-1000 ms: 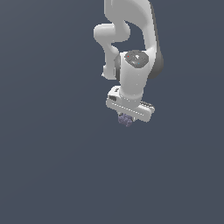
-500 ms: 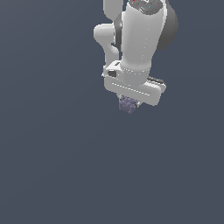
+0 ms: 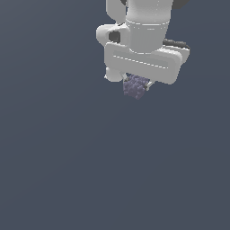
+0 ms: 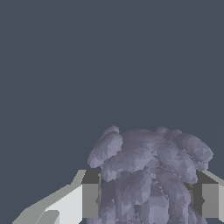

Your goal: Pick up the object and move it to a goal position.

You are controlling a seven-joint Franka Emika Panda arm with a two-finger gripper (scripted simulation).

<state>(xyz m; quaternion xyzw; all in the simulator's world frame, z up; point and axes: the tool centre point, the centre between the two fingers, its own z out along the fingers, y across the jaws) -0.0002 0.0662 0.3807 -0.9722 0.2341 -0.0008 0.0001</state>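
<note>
The object (image 3: 135, 86) is a small bumpy purple-grey cluster of rounded lumps. It hangs under the white hand of the arm, high in the exterior view. My gripper (image 3: 136, 85) is shut on it, and its fingers are mostly hidden behind the hand's body. In the wrist view the object (image 4: 148, 175) fills the space between the two fingers (image 4: 89, 199), with both pads pressed against its sides. My gripper (image 4: 146, 199) holds it well above the grey floor. No goal marker shows in either view.
A plain dark grey floor (image 3: 67, 170) fills both views. The white arm (image 3: 143, 27) rises out of the exterior view's upper edge.
The arm has risen and come nearer the exterior camera with the object held in the gripper; the hand and object now look larger and higher in that view.
</note>
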